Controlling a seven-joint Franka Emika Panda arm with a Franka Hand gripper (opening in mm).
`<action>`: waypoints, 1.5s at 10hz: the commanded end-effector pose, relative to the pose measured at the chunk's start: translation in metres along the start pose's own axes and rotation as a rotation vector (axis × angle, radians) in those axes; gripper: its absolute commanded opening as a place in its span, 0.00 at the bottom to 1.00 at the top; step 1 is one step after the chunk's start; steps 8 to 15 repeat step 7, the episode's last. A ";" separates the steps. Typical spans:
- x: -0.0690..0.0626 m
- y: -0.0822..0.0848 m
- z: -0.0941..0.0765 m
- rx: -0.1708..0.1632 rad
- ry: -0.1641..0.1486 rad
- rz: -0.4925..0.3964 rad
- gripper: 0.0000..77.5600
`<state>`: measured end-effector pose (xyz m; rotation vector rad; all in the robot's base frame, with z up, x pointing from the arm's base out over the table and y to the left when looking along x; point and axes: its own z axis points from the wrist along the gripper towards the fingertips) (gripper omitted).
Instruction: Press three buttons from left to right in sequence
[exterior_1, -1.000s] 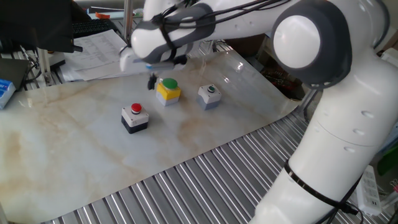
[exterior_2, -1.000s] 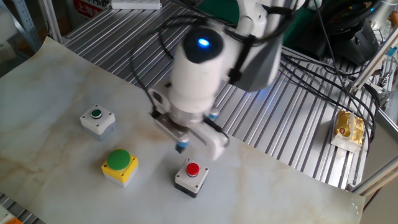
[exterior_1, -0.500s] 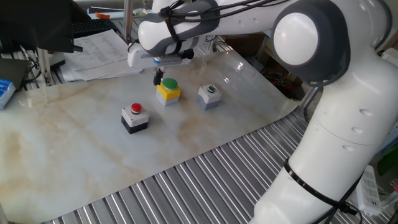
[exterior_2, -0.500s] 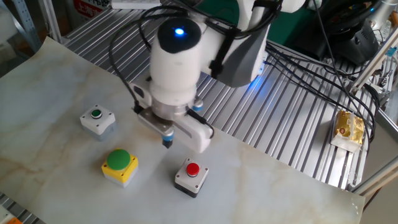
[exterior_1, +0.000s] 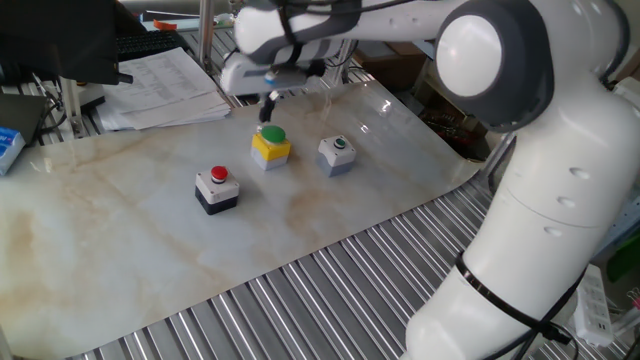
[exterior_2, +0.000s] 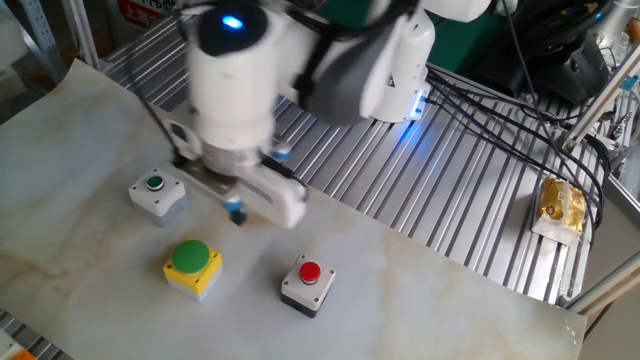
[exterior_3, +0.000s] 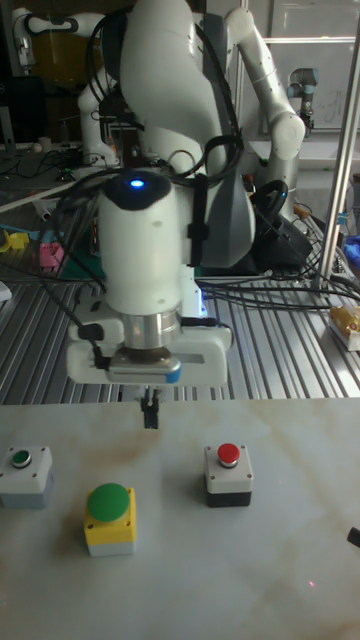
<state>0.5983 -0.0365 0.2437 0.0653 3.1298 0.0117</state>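
We see a marble-patterned sheet (exterior_1: 130, 230) over a ribbed metal table (exterior_2: 470, 230), printed papers (exterior_1: 160, 85) at its ten o'clock edge, and a yellow packet (exterior_2: 560, 205) at three o'clock.

Three push-button boxes are counted on the table. One red button on a white box with a black base (exterior_1: 216, 188), one green button on a yellow box (exterior_1: 271, 145), one dark-green button on a grey box (exterior_1: 337, 154). One gripper (exterior_1: 268, 104) is seen above them.
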 end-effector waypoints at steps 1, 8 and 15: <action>-0.016 -0.033 -0.016 -0.024 -0.006 -0.053 0.01; -0.019 -0.052 -0.009 -0.025 -0.023 -0.073 0.01; -0.019 -0.052 -0.009 -0.025 -0.023 -0.073 0.01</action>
